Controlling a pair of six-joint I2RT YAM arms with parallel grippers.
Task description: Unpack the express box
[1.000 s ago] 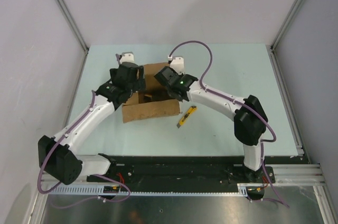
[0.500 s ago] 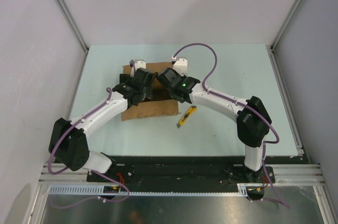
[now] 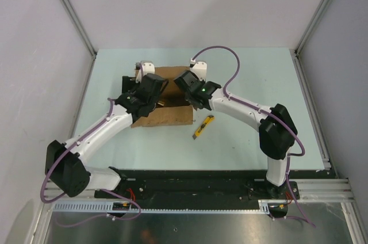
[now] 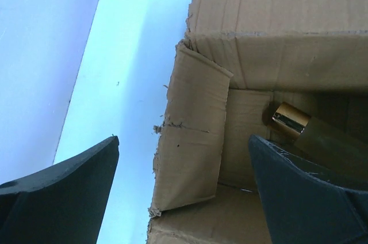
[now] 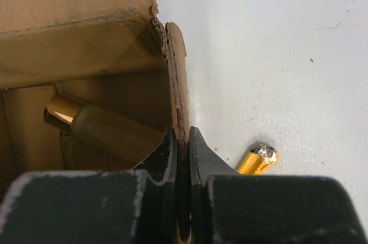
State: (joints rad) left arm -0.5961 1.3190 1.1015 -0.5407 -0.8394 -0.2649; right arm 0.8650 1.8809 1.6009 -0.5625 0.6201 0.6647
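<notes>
Top view, box: the express box (image 3: pixel 167 118) sits near the middle of the table (image 3: pixel 259 71), its top flaps spread open.
Top view, arms: the left arm (image 3: pixel 109 126) and the right arm (image 3: pixel 241 109) both reach over the box, one from each side; their fingers are hidden under the wrists here.
Top view, knife: a yellow utility knife (image 3: pixel 202 127) lies on the table just beside the box's near right corner, in neither gripper.
Left wrist, fingers: the left gripper (image 4: pixel 183 140) is spread wide and holds nothing, poised above the box's left side wall.
Left wrist, contents: a bottle (image 4: pixel 322 137) with a gold cap lies on the box floor near a corner.
Right wrist, fingers: the right gripper (image 5: pixel 183 140) is pinched tight on the upright cardboard edge of the box's right side.
Right wrist, contents: the same bottle lies inside, close to the pinched wall.
Done so far: the box looks cut and opened.
Left to do: the bottle is not yet lifted out; probably the free left gripper goes in while the right steadies the box.
</notes>
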